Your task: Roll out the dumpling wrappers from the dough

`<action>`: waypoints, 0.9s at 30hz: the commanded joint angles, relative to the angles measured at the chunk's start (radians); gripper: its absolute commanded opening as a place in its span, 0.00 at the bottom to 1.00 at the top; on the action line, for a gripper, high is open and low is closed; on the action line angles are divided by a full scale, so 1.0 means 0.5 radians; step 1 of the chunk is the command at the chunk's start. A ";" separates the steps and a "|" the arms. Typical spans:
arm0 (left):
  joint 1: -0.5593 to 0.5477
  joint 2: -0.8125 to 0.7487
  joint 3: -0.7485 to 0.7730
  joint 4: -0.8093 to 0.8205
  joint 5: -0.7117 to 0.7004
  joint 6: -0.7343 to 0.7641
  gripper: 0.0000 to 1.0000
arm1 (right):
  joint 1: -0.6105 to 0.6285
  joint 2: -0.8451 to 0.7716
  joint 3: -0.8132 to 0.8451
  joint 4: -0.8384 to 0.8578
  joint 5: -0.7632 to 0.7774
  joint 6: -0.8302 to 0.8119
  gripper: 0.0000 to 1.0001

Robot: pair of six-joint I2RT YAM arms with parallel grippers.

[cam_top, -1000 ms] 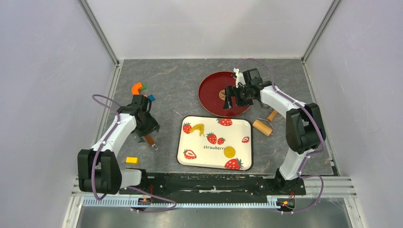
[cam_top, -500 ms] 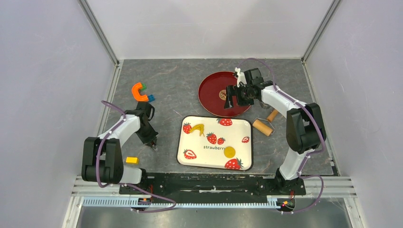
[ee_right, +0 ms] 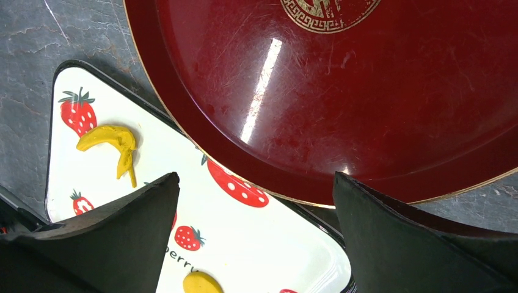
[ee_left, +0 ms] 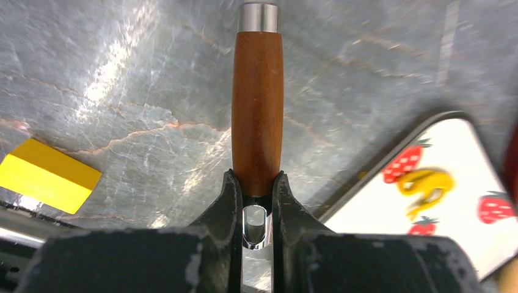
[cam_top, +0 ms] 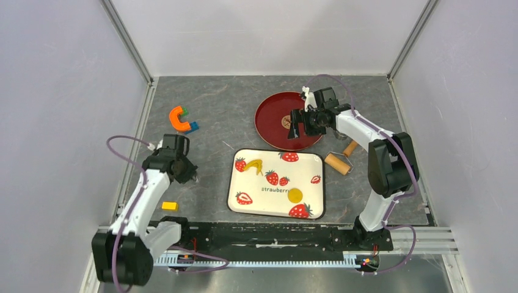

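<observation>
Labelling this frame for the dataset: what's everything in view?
table: 1, grey marbled, under everything
tray: 1, white with strawberries, centre
dumpling wrapper: 1, yellow disc, on tray, near side
dough scrap: 1, yellow, curved, on tray, far left
plate: 1, dark red, beyond tray
roller: 1, wooden, right of tray
U-shaped piece: 1, orange, far left
block: 1, yellow, near left
wooden-handled tool: 1, brown, gripped, left of tray
left claw: 1, black, shut on wooden-handled tool
right claw: 1, black, open over plate's near edge

Orange horseshoe toy (cam_top: 179, 118), small yellow block (cam_top: 170, 206), grey marbled tabletop (cam_top: 226, 110)
</observation>
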State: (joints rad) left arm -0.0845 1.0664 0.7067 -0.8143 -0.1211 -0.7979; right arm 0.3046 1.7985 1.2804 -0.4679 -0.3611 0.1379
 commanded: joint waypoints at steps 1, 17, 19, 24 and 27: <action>0.014 -0.370 0.018 0.211 -0.182 -0.186 0.02 | -0.017 -0.070 0.068 0.055 -0.010 0.022 0.97; 0.005 -0.114 0.274 0.796 0.999 1.344 0.02 | -0.156 -0.189 0.056 0.110 -0.149 0.079 0.97; -0.045 -0.056 0.313 0.743 1.067 1.476 0.02 | -0.171 -0.205 0.056 0.110 -0.171 0.079 0.97; -0.326 0.085 0.404 0.604 1.024 1.856 0.02 | -0.192 -0.228 0.055 0.110 -0.261 0.078 0.97; -0.545 0.202 0.499 0.486 0.890 2.053 0.02 | -0.192 -0.232 0.056 0.107 -0.325 0.076 0.97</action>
State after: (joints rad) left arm -0.2455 1.1198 0.8650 -0.5285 0.3355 -0.0116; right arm 0.2096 1.7267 1.2808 -0.4404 -0.4572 0.1730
